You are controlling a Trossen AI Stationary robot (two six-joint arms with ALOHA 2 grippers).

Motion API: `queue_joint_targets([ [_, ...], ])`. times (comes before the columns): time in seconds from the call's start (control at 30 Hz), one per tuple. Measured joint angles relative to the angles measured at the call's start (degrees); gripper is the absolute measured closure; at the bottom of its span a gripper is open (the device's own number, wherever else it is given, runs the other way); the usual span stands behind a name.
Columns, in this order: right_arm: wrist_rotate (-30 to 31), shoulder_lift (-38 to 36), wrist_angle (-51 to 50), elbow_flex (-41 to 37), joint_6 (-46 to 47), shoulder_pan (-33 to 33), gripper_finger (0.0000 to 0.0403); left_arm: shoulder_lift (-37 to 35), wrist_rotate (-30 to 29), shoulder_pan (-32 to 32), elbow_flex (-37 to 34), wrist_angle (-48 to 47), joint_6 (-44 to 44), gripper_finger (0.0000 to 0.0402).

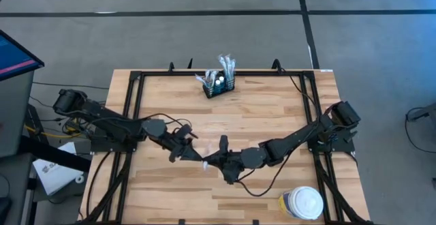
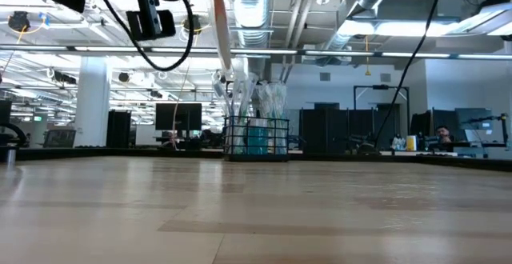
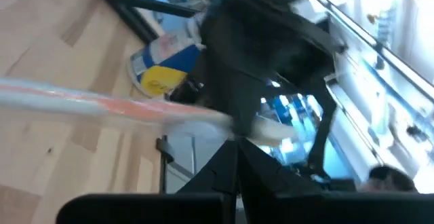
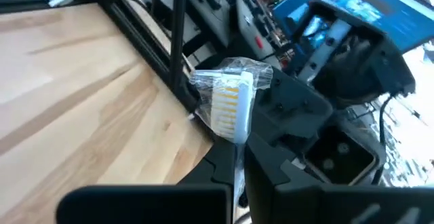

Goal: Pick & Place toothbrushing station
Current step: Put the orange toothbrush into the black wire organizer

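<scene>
Toothbrushing station (image 1: pixel 219 84) shows overhead; right wrist shows wrapped toothbrush (image 4: pixel 227 102).

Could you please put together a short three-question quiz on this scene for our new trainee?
1. True or false: the black caddy stands at the table's far edge.
2. What does the right pincer grip? A) a wrapped toothbrush B) a jar
3. Name the white-lidded thing by the table's near right corner.

Key: 1 true; 2 A, and the left pincer is shut on the same toothbrush; 3 the jar.
</scene>
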Motion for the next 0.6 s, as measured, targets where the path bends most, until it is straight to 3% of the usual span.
queue_joint_targets([
  [0.17, 1.51, 0.13, -2.14, -0.14, 4.38, -0.50, 0.0400, -4.17, 0.52, 0.82, -2.03, -0.22, 4.97, 0.0398],
  [0.37, 4.18, -1.39, -2.80, -0.15, 8.83, -1.95, 0.0402, -8.63, -4.99, 0.82, -6.74, -0.19, 14.75, 0.0398],
  [0.6, 2.69, -6.60, -2.02, -2.74, 14.31, -7.42, 0.0402, -9.64, -12.40, 0.72, -8.98, -0.09, 26.64, 0.0398],
])
